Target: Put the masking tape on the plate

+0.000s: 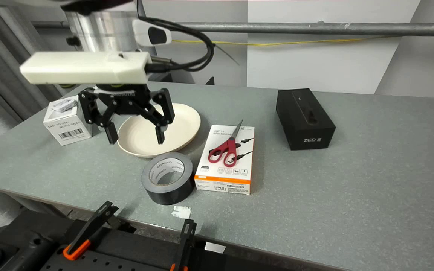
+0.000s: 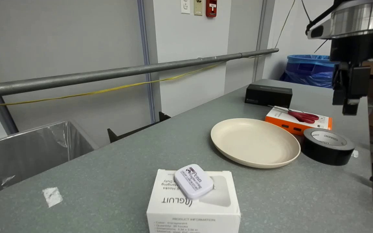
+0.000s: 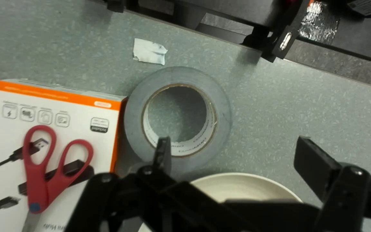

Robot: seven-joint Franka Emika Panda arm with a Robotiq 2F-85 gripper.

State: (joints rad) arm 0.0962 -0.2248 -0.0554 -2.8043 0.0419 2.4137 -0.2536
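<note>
Both fingers of the gripper (image 1: 136, 136) stood spread above the tabletop (image 1: 352, 210). The masking tape (image 2: 329, 149) lay flat near the edge beside the black clamps (image 1: 90, 229), between that edge and the plate (image 2: 254, 140); whether tape and plate touched was hard to tell. Only an exterior view showed a white scrap (image 2: 52, 196) near a rounded tabletop corner, while the wrist view caught just part of the plate.

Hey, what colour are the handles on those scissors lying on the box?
The scissor handles are red, seen best in the wrist view.
</note>
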